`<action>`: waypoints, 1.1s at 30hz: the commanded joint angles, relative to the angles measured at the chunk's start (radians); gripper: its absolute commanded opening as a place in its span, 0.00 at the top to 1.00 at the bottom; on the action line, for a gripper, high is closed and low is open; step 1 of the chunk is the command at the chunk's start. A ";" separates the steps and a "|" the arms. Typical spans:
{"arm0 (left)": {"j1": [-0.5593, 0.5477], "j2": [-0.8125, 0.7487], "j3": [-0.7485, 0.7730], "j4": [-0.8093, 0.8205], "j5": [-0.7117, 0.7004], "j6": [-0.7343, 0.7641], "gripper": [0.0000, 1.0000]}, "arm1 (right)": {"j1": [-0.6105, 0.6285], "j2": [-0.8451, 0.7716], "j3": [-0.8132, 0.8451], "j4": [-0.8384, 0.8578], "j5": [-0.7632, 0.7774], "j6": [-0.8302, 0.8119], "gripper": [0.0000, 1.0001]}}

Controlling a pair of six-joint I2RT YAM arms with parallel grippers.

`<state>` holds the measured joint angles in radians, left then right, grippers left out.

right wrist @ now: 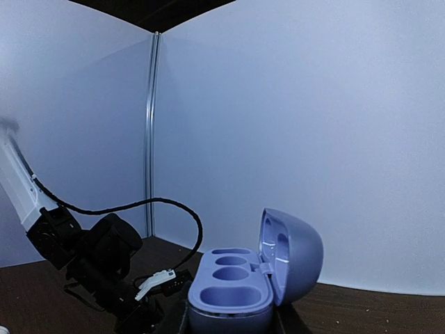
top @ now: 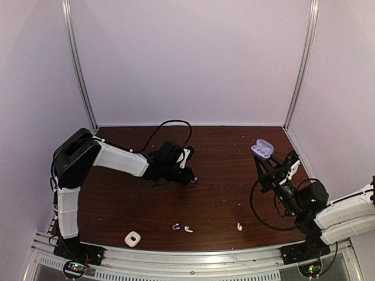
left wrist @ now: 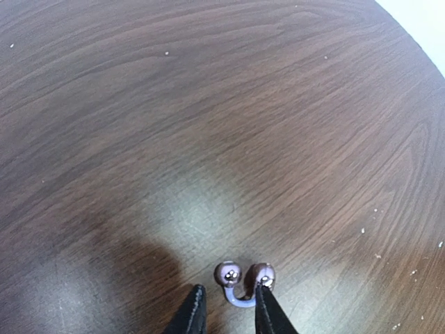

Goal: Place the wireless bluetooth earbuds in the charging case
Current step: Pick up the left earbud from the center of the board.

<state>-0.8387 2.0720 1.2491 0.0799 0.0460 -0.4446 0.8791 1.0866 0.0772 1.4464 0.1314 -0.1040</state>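
Left gripper point(left wrist: 231, 299) low over the brown wood table point(left wrist: 208, 104), jaws slightly apart astride the small dark purple earbud with lilac loop point(left wrist: 228, 275), not visibly pinching: centre it, close gently, lift straight; right gripper point(top: 263, 158) is clamped on the open lilac plastic charging case point(right wrist: 233, 292).

purple earbud point(left wrist: 228, 274): on table point(left wrist: 208, 139) | purple case point(right wrist: 236, 292): open (lid upright)

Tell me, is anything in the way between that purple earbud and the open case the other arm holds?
Nothing visible does. The purple earbud lies between the fingers of the left gripper, and only bare table runs from there to the case in the right gripper. The other earbuds lie nearer the front edge, off that line.
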 commanded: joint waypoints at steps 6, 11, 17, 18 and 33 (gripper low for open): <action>-0.008 -0.043 -0.019 0.088 0.020 0.033 0.75 | -0.003 0.000 -0.001 0.014 -0.014 0.009 1.00; -0.008 -0.026 0.001 0.070 0.023 0.038 0.76 | -0.003 0.003 0.003 0.017 -0.014 0.007 1.00; -0.015 -0.003 0.016 0.066 0.044 0.051 0.77 | -0.004 -0.001 0.004 0.012 -0.013 0.004 1.00; -0.018 -0.003 0.018 0.067 0.044 0.054 0.78 | -0.004 0.001 0.003 0.013 -0.012 0.005 1.00; -0.020 0.039 0.064 0.033 0.053 0.066 0.78 | -0.004 0.004 0.003 0.016 -0.011 0.003 1.00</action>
<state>-0.8547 2.0827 1.2766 0.1032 0.0891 -0.3920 0.8791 1.0897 0.0772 1.4467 0.1310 -0.1043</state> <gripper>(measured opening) 0.218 0.279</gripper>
